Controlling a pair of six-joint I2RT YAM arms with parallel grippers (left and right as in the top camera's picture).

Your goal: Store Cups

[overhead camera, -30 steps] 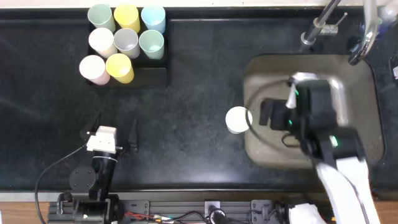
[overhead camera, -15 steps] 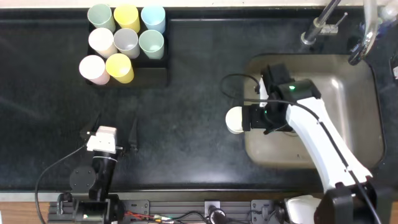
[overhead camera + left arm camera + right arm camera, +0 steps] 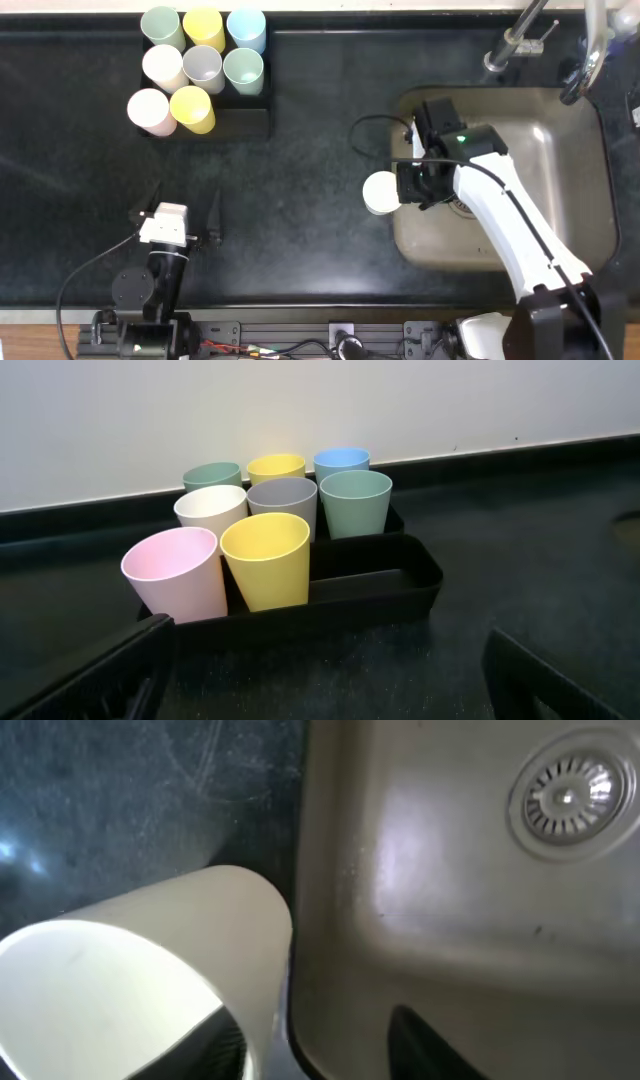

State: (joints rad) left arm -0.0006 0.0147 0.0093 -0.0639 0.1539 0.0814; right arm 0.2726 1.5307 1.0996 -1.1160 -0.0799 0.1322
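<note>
White cup (image 3: 380, 192) sits at the left rim of the sink (image 3: 560, 110), with the right gripper (image 3: 403, 187) at it. Whether it is clamped, cannot tell. Left gripper (image 3: 183, 203) spread wide. Risk: a weak hold lets the cup tip into the basin before it reaches the tray (image 3: 247, 122).

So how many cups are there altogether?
9. Eight stand in the black tray at the counter's far left: two green, two yellow, blue, white, grey, pink. The ninth, a white cup, is at the right tool beside the sink. None seems hidden.
</note>
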